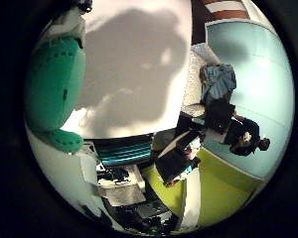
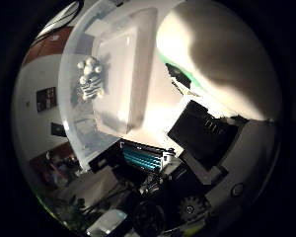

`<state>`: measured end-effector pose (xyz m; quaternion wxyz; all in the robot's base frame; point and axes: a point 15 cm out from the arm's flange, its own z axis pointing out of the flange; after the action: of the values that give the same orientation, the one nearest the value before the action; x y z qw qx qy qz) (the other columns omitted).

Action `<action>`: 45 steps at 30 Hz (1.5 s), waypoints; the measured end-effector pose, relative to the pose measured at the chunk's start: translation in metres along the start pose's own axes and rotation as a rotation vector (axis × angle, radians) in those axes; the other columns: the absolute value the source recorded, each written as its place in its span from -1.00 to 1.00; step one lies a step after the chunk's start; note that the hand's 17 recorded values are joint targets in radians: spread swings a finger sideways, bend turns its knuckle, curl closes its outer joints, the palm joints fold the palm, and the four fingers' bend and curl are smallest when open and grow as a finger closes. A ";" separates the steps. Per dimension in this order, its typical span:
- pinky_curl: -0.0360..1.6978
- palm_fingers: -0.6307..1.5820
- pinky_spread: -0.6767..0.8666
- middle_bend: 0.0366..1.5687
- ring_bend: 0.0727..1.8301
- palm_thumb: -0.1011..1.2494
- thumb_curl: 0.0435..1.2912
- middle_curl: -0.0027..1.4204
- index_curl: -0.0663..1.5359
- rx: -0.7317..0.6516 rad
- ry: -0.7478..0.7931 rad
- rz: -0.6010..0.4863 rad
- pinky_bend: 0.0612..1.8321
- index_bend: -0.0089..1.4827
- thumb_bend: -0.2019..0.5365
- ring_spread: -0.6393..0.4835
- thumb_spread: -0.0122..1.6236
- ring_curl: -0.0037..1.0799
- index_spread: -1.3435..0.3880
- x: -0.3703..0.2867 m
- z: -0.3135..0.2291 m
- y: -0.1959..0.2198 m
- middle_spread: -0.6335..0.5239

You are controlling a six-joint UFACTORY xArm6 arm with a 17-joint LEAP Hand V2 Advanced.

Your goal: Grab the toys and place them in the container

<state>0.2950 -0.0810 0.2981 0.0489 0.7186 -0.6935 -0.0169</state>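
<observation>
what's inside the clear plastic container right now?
One small white toy with dark stripes and knobbly ends lies in the clear rectangular plastic container. No other item shows inside. The green plush toy is close to the palm, outside it.

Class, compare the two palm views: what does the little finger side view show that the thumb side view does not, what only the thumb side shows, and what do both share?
Only the little finger side view shows the green plush toy clearly, close to the palm beside the white tabletop. Only the thumb side view shows the clear plastic container with a small white toy lying inside it. Both views share the green plush toy, the white tabletop and the black and teal ribbed thing beyond its edge.
</observation>
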 end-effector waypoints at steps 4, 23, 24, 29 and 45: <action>-0.03 0.51 -0.38 0.65 0.47 0.65 0.11 0.17 0.19 0.068 0.017 0.004 0.43 0.39 -0.50 -0.29 -0.06 0.42 0.23 0.003 -0.052 0.002 -0.18; 0.18 0.52 -0.41 0.64 0.41 0.63 0.22 0.20 0.25 0.238 0.003 -0.222 0.29 0.35 -0.51 -0.32 -0.06 0.55 0.22 -0.134 -0.207 -0.001 -0.18; 0.19 0.52 -0.41 0.63 0.40 0.63 0.23 0.20 0.26 0.238 0.000 -0.242 0.29 0.35 -0.51 -0.32 -0.06 0.56 0.22 -0.145 -0.206 -0.001 -0.18; 0.22 0.52 -0.42 0.62 0.39 0.63 0.24 0.21 0.26 0.198 -0.021 -0.332 0.26 0.33 -0.50 -0.32 -0.07 0.58 0.22 -0.204 -0.196 -0.011 -0.19; 0.23 0.55 -0.48 0.53 0.34 0.32 0.05 0.18 0.24 0.227 -0.062 -0.380 0.19 0.16 -0.53 -0.32 0.30 0.53 0.21 -0.270 -0.173 -0.055 -0.19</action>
<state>0.3556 0.1988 0.4535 -0.0577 0.8365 -0.5441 0.0300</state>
